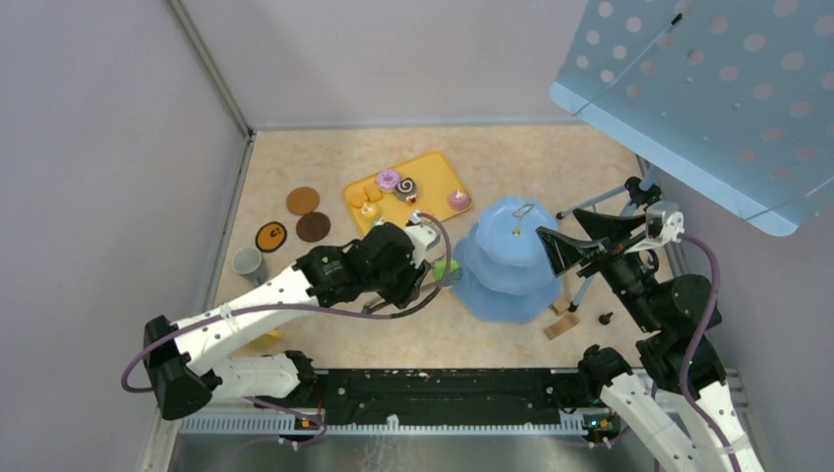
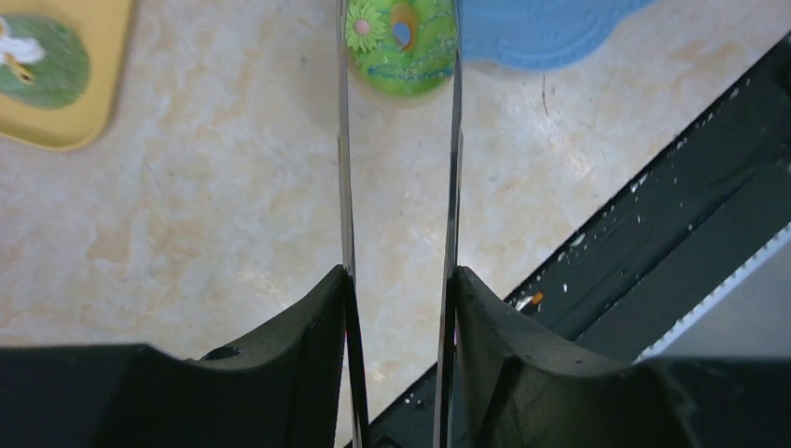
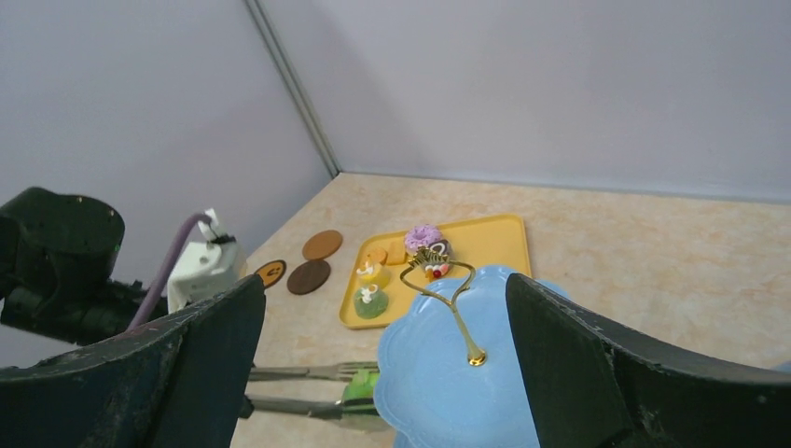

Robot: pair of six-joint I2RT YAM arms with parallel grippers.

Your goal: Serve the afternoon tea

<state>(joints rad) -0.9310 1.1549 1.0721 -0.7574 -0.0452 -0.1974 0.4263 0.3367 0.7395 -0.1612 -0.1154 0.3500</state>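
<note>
Tongs (image 2: 347,168) clamped in L gripper (image 2: 401,280), both blades squeezed between its fingers. Straight ahead, tong tips pinch green donut (image 2: 403,47), just beside blue stand (image 1: 511,265) bottom tier. R gripper (image 3: 384,280) wide open, holding nothing; stand's top plate w/ gold handle (image 3: 452,299) just ahead of it.

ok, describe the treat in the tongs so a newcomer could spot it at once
Start at the pale-blue three-tier stand, the tallest thing in view. At its lower-left edge in the top view, the long metal tongs in the left gripper pinch a small donut. It has bright green icing with a pale-green flower and is clamped between the blades, unlike the treats lying on the yellow tray.
</note>
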